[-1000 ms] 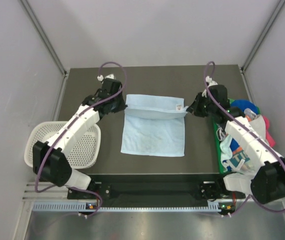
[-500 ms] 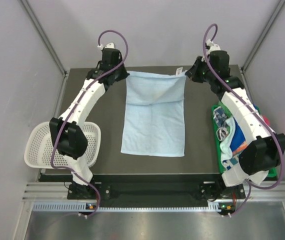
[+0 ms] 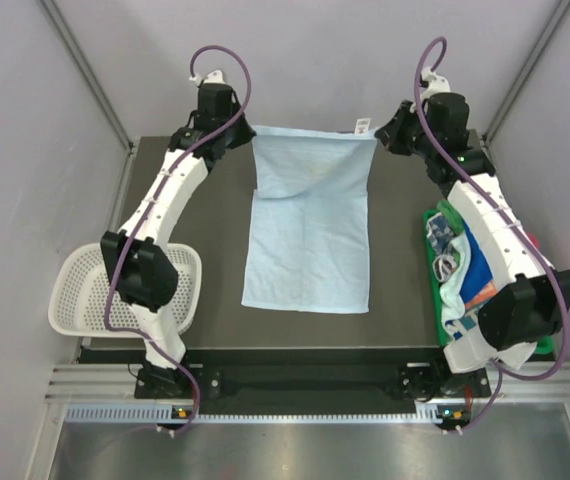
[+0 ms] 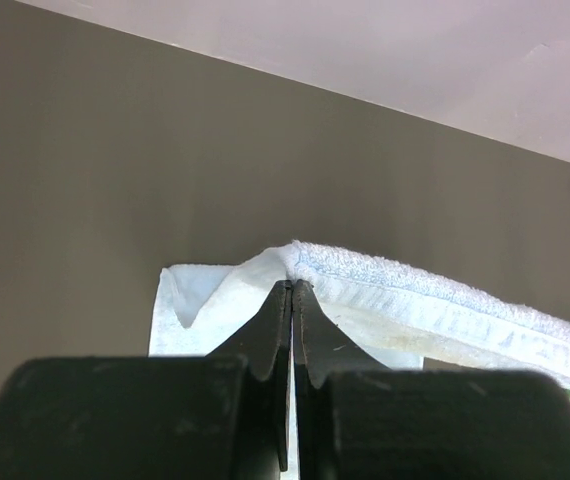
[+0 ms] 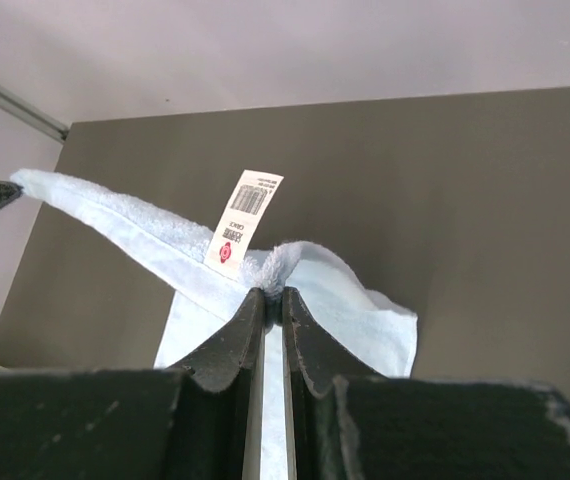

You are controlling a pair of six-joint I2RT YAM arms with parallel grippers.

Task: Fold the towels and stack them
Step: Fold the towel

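A pale blue towel (image 3: pixel 308 225) hangs stretched between both grippers at the back of the table, its lower part lying flat on the dark tabletop. My left gripper (image 3: pixel 248 140) is shut on the towel's far left corner (image 4: pixel 290 262). My right gripper (image 3: pixel 377 136) is shut on the far right corner (image 5: pixel 277 262), beside a white label (image 5: pixel 244 219). The top edge runs taut between the two grippers. More towels (image 3: pixel 462 270), in blue, white and printed colours, lie heaped on the right.
A white mesh basket (image 3: pixel 85 292) sits at the table's left edge. A green tray (image 3: pixel 432 264) under the towel heap stands at the right edge. Grey walls close in the back and both sides.
Both grippers have carried the towel's corners from mid-table to the back edge and upward, unfolding the folded-over part and drawing the towel out long.
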